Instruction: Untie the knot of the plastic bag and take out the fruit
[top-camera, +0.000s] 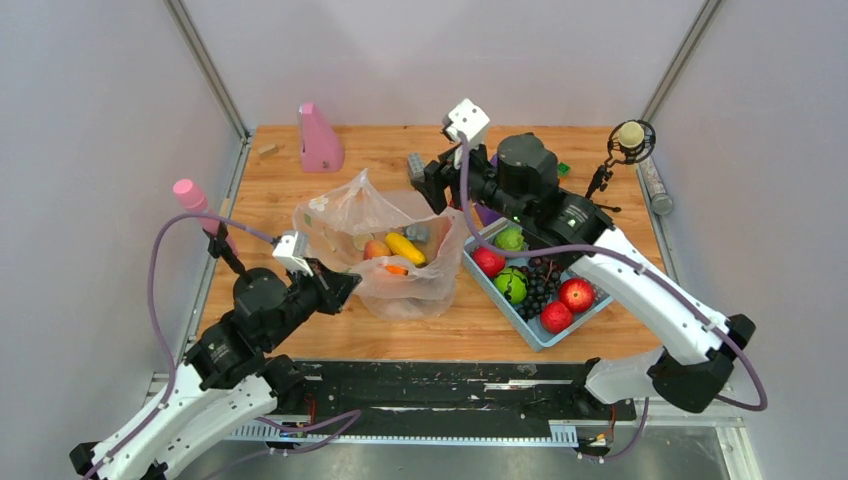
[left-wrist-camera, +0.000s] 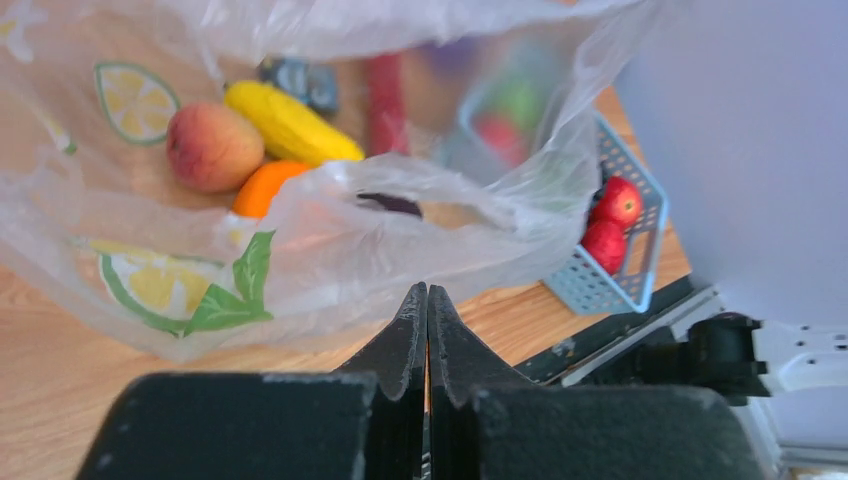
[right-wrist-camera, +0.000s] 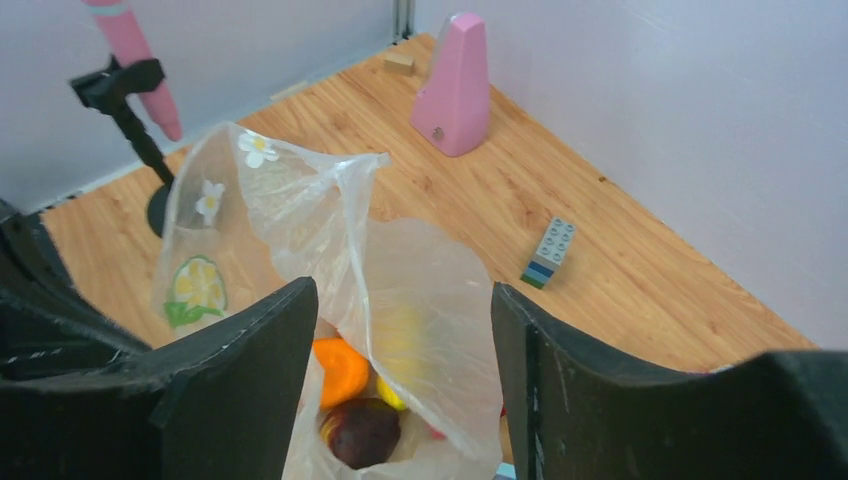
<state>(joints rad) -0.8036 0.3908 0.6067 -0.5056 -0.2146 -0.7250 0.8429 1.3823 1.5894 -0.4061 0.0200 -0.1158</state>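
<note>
The plastic bag (top-camera: 385, 250) lies on the table's middle, its mouth open and film standing up; no knot shows. Inside are a peach-coloured fruit (top-camera: 376, 249), a yellow banana (top-camera: 405, 248) and an orange piece (top-camera: 396, 268). My left gripper (top-camera: 347, 284) is shut, its tips at the bag's near left edge (left-wrist-camera: 400, 250); no film shows between the jaws. My right gripper (top-camera: 437, 190) is open above the bag's far right side. In the right wrist view it (right-wrist-camera: 400, 340) straddles a raised fold of film, with the orange piece (right-wrist-camera: 340, 370) and a dark round fruit (right-wrist-camera: 362, 430) below.
A blue tray (top-camera: 497, 298) with red apples, green fruit and dark grapes stands right of the bag. A pink block (top-camera: 320, 140) stands at the back, a pink microphone on a stand (top-camera: 190, 195) at the left. A small toy brick (top-camera: 415, 165) lies behind the bag.
</note>
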